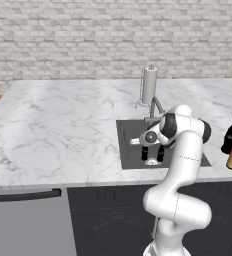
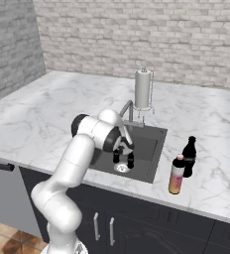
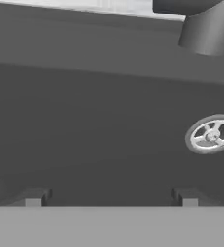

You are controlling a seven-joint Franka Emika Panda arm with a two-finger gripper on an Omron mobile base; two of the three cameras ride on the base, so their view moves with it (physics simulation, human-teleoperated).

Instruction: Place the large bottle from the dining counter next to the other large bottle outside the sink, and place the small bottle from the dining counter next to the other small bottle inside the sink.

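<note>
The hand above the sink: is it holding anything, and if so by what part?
Nothing. The hand is open over the sink floor, with bare basin between its fingertips.

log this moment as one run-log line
hand: open, above sink | pink bottle: on counter beside dark bottle | drain: in hand view

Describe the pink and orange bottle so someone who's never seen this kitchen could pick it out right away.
Find the dark sink set into the marble counter, below the paper towel roll. Just outside its right rim, near the counter's front edge, two tall bottles stand side by side. The one you want is the pink bottle nearer the edge, fading pink to orange-yellow, unlike the all-black bottle behind it.
</note>
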